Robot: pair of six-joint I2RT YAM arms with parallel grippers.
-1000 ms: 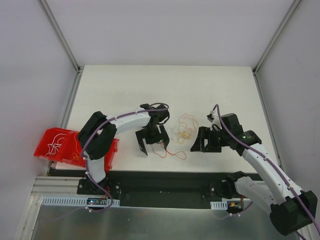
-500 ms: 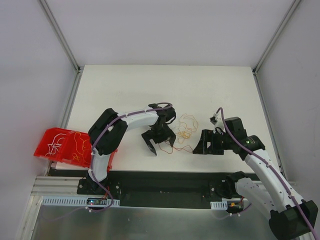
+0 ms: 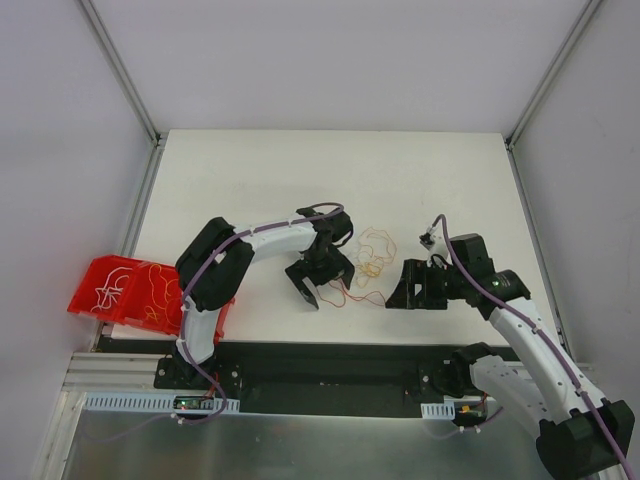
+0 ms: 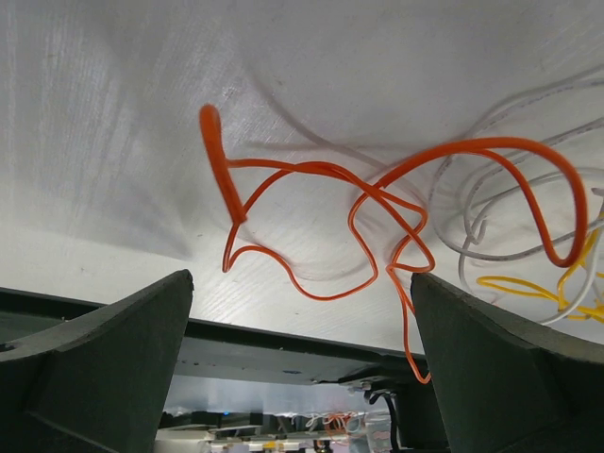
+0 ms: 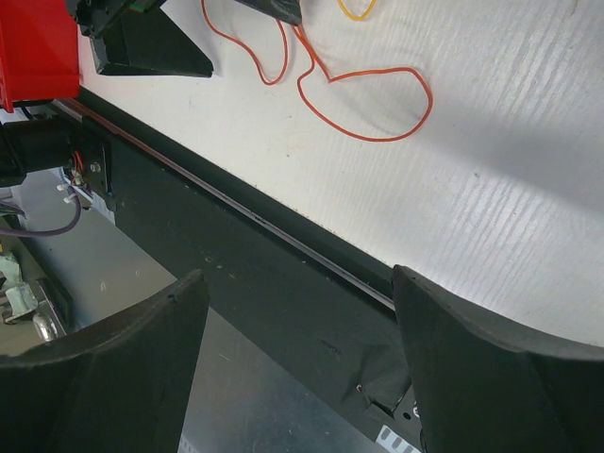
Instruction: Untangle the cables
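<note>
Glossy plastic-coated cables (image 4: 377, 203) lie on a matt, faintly grained white table (image 4: 330, 66).

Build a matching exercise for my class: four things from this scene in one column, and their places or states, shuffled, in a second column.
1 red cable
2 yellow cable
3 red bin
4 right gripper

A open, holding nothing, by the table's near edge
B at the table's near left corner
C looped on the table before the open left gripper
D tangled with the white cable

Pairs: 1-C, 2-D, 3-B, 4-A
</note>
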